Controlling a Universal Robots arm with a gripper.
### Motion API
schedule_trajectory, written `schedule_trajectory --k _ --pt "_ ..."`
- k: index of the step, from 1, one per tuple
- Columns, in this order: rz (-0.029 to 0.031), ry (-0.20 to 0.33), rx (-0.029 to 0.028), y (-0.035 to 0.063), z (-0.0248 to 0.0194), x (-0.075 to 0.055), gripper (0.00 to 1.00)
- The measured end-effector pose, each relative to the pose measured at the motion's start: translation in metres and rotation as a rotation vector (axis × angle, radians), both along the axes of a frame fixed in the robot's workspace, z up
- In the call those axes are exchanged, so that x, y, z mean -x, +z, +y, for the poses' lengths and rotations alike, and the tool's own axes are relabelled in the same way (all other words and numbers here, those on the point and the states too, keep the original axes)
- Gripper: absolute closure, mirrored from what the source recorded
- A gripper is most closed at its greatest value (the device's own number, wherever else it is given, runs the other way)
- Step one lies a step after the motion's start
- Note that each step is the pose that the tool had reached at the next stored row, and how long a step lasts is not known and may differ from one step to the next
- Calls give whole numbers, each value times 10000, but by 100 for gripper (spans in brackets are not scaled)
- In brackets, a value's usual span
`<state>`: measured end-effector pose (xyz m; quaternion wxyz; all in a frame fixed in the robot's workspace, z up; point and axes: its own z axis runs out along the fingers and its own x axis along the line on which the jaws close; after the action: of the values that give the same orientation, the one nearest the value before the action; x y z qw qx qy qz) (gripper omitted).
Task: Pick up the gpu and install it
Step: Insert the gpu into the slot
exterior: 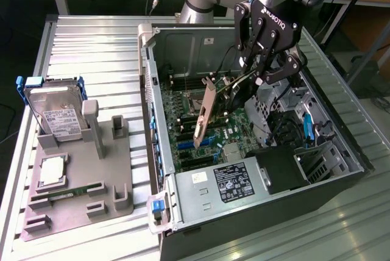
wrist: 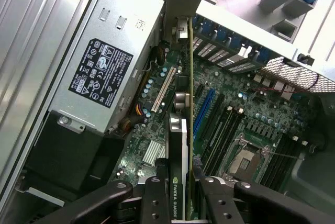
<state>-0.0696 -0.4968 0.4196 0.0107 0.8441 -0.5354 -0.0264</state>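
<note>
Ribbed tabletop (exterior: 97,41), open case (exterior: 183,47) lying on it, motherboard (exterior: 189,121) bare inside. Over that board hangs the gpu (exterior: 207,111), edge-down, bracket end toward the exterior view's left, not yet seated as far as I can judge. The risk here: if the card's edge comes down off-line from its slot, or the bracket catches the case frame, it could jam or scrape the board. It looks tilted too, so a skewed press might bend it. The gripper (wrist: 180,195) has its jaws partly apart, clamped on the gpu's two faces.
</note>
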Motion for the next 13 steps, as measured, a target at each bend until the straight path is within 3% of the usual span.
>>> schedule_trajectory --k 6,13 --pt "4 -76 2 0 0 0 73" --pt "6 -1719 -1 -13 0 0 73"
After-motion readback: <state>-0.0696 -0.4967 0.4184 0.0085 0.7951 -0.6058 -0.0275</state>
